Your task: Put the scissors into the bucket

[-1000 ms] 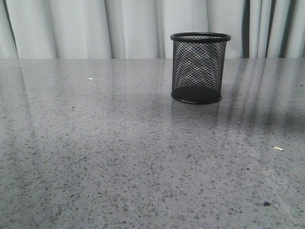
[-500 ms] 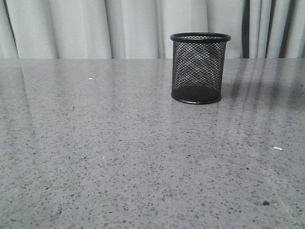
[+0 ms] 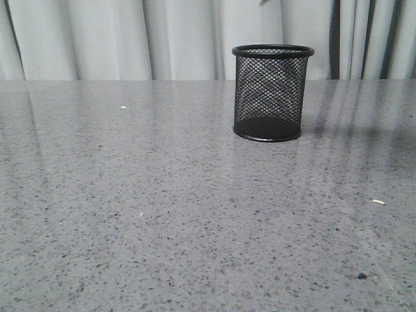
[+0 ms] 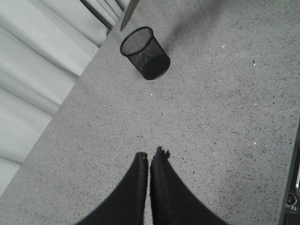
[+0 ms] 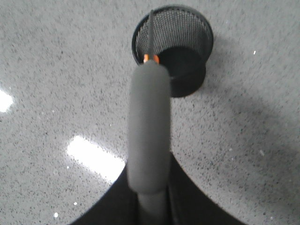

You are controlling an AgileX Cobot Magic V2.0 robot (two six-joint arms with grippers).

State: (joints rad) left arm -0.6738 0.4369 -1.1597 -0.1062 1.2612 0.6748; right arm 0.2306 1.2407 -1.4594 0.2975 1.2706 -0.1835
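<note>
The bucket, a black wire-mesh cup, stands upright at the back right of the grey table; nothing shows inside it. My right gripper is shut on the scissors, holding their grey handle. They hang point down, orange showing at the loops. In the right wrist view the slim blade lies over the bucket's open mouth. In the left wrist view the blade tip hangs just above the bucket. My left gripper is shut and empty, well away from the bucket. Neither gripper shows in the front view.
A pale curtain hangs behind the table's far edge. A white crumb and a dark speck lie on the table at the front right. The table's edge shows in the left wrist view.
The shadow on the table around and right of the bucket has faded and shifted. A small dark tip has come into view at the top edge above the bucket. The bucket has not moved.
</note>
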